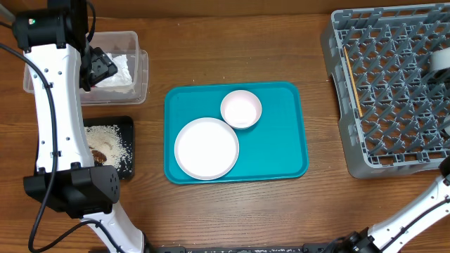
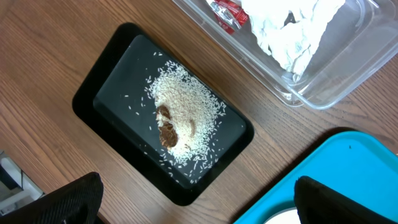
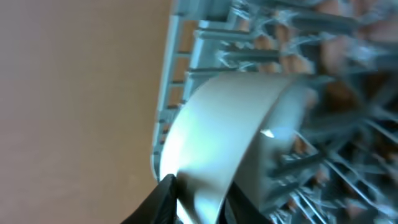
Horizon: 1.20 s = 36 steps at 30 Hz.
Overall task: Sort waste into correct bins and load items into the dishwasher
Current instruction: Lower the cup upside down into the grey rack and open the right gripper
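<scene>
1. From above, I see the teal tray in the middle of the counter. The white plate lies on it toward 7 o'clock. The pinkish-white bowl sits right up against the plate, at the plate's 1 o'clock.
2. The clear tub is at 10 o'clock from the tray and has white napkins in it. The black tray is at 9 o'clock, just below the tub.
3. The grey rack fills the counter's 3 o'clock side. The chopsticks lie in it along its left wall.
4. Only my left wrist camera shows the red wrapper. It is in the tub, touching the napkins. That camera also shows the rice crumbs heaped in the middle of the black tray, with the brown scraps on the heap.
5. My left claw hangs above that side of the counter. Its fingers are wide apart and there is nothing between them.
6. From above, the pale grey-green bowl is only a sliver at the rack's 3 o'clock edge. My right wrist camera sees it close up, standing on its edge among the pegs by the rack's wall. That picture is blurry. The dark fingers of my right claw sit on both sides of the bowl's rim. I cannot tell if they pinch it or are loose.
</scene>
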Each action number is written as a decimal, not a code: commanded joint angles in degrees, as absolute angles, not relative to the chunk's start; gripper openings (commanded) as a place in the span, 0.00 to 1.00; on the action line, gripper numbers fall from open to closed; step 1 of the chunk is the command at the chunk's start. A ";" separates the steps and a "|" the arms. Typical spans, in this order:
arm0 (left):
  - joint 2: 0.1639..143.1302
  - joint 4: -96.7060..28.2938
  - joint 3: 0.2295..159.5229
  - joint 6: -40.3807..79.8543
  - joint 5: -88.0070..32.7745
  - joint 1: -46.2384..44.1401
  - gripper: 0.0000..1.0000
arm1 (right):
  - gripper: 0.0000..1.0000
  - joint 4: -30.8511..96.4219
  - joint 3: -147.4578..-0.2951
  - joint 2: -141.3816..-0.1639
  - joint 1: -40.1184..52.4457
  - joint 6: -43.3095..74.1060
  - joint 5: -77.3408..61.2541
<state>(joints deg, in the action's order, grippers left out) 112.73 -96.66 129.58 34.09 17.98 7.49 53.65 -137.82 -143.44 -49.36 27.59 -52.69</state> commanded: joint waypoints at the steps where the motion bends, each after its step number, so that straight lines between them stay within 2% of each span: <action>1: 111.66 -96.77 130.56 33.41 17.96 7.11 1.00 | 0.25 56.12 -138.78 -143.76 -50.46 26.74 -45.93; 4: 111.66 -96.77 130.56 33.41 17.96 7.11 1.00 | 0.28 58.78 -140.16 -141.32 -51.48 26.79 -42.59; 8: 111.66 -96.79 130.56 33.41 17.96 7.11 1.00 | 0.37 60.38 -140.84 -136.16 -52.34 28.73 -39.20; 16: 111.66 -96.77 130.56 33.41 17.96 7.11 1.00 | 0.38 62.30 -140.84 -125.95 -51.16 29.69 -30.20; 19: 111.66 -96.79 130.56 33.41 17.96 7.11 1.00 | 0.31 61.87 -140.81 -125.49 -48.23 25.52 -30.02; 21: 111.66 -96.77 130.56 33.41 17.96 7.11 1.00 | 0.21 61.80 -140.73 -126.10 -45.63 23.59 -28.27; 26: 111.66 -96.79 130.56 33.41 17.96 7.11 1.00 | 0.04 61.58 -140.64 -130.17 -37.36 22.26 -10.87; 31: 111.66 -96.77 130.56 33.41 17.96 7.11 1.00 | 0.04 59.48 -140.62 -136.00 -31.03 22.26 -0.84; 36: 111.66 -96.77 130.56 33.41 17.96 7.11 1.00 | 0.04 59.29 -140.62 -139.06 -29.23 22.70 6.61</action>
<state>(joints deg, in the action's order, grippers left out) 112.73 -96.66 129.58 34.09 17.98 7.49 59.64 -140.33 -138.72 -28.49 22.85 -2.07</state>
